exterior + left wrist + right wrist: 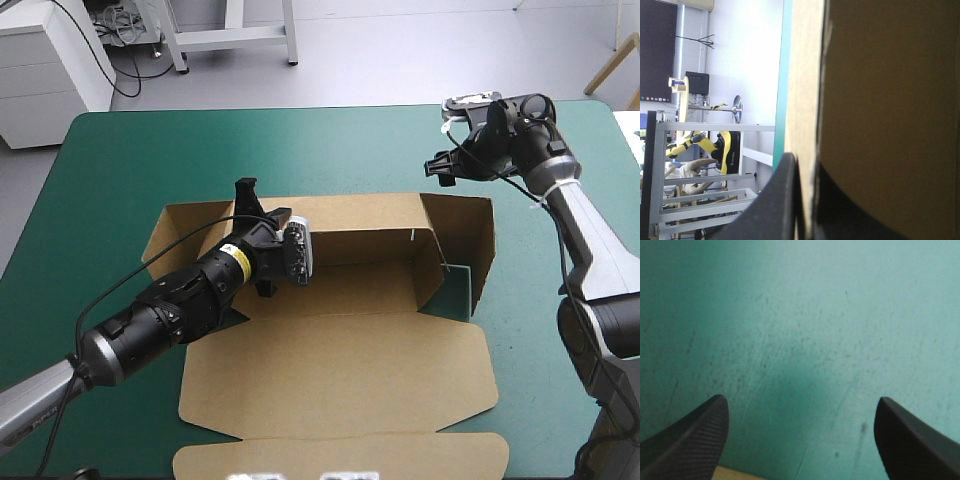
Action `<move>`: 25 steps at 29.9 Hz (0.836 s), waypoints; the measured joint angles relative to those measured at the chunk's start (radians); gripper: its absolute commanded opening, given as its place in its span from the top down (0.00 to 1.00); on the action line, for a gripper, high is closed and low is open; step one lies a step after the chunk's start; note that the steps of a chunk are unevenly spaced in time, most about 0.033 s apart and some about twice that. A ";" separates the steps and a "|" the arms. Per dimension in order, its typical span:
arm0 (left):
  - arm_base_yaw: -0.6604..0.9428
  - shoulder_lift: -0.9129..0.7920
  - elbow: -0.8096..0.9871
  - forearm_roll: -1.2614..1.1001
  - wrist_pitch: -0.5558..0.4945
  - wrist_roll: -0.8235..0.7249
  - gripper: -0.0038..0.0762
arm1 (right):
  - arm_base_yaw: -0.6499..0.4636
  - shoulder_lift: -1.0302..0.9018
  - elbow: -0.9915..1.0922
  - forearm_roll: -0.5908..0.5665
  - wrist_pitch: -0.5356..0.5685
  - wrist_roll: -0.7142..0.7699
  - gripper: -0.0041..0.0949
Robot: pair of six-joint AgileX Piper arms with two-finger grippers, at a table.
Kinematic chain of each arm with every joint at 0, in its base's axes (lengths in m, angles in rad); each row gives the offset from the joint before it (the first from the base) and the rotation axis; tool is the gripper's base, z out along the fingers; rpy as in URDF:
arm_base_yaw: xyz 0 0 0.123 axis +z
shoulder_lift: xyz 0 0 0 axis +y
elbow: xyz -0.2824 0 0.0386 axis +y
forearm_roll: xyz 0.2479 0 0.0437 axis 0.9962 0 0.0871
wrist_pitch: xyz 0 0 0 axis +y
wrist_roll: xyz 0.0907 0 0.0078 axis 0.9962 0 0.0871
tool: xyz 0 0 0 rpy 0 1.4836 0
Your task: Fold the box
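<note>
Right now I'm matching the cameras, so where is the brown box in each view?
High view: box mid-table, far wall raised, lid flat.
Left wrist view: box fills the view, pinched by the left tool.
Right wrist view: box is a brown sliver between the fingers of the open right tool.
Shared landmark: the teal-green cover.

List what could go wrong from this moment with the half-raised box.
The left gripper clamps the box only near the left end of its raised back wall, so that wall could twist or slip free. The right gripper hangs open over bare teal-green cover, off the box, so the raised right end flap stands unsupported and might sag outward.
</note>
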 measured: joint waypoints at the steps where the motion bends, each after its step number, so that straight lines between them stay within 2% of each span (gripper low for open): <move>1: 0.000 0.000 0.000 0.000 0.000 0.000 0.96 | 0.000 0.000 0.009 0.000 0.022 0.000 0.21; 6: 0.000 0.000 0.000 0.000 0.003 0.000 0.96 | 0.000 -0.002 0.035 0.017 0.111 -0.010 0.21; 13: 0.000 -0.002 0.000 0.002 0.007 -0.030 0.96 | 0.000 -0.052 0.050 0.086 0.124 -0.070 0.21; 20: 0.000 -0.002 0.000 0.002 0.009 -0.038 0.96 | 0.000 -0.123 0.065 0.098 0.131 -0.079 0.21; 25: 0.000 -0.002 0.000 0.002 0.010 -0.038 0.96 | 0.000 -0.161 0.157 0.098 0.128 -0.087 0.21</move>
